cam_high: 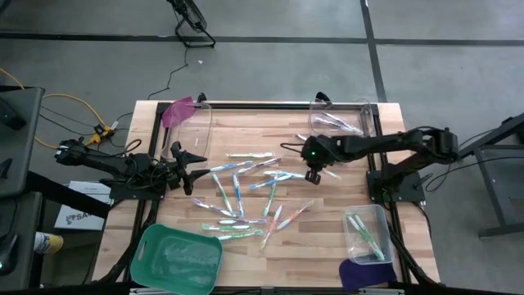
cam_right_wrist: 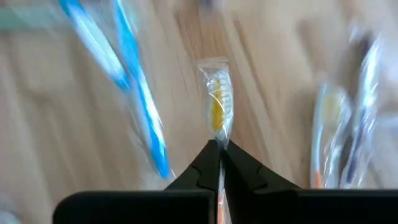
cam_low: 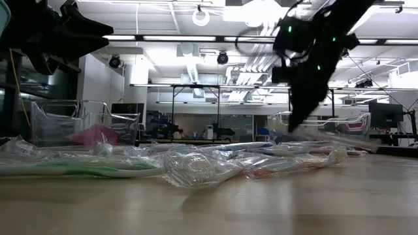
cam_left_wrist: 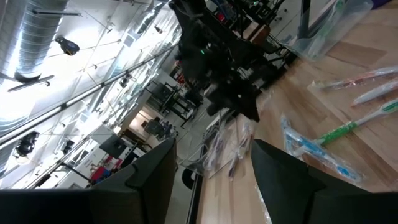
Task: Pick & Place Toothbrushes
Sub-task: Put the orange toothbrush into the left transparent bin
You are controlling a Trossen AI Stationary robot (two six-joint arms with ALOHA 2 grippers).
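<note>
Several wrapped toothbrushes (cam_high: 246, 195) with blue, green and orange handles lie scattered on the middle of the wooden table. My right gripper (cam_high: 313, 175) hangs over the pile's far right part, pointing steeply down, shut on one clear-wrapped toothbrush with a yellow-orange handle (cam_right_wrist: 217, 99). My left gripper (cam_high: 199, 168) waits open at the table's left side, above the surface, with nothing between its fingers (cam_left_wrist: 283, 180). My right gripper pinches the wrapped toothbrush (cam_right_wrist: 217, 134) between its two fingertips, coming from above and slanting down. The fingers lie along the brush. One end of the wrapper (cam_right_wrist: 213, 65) sticks out past the fingertips; the rest is hidden behind the fingers.
A clear bin (cam_high: 344, 119) with toothbrushes stands at the far right, another clear bin (cam_high: 366, 233) with some at the near right beside a purple lid (cam_high: 364, 274). A clear bin (cam_high: 192, 123) with a pink lid stands far left; a green bin stands near left.
</note>
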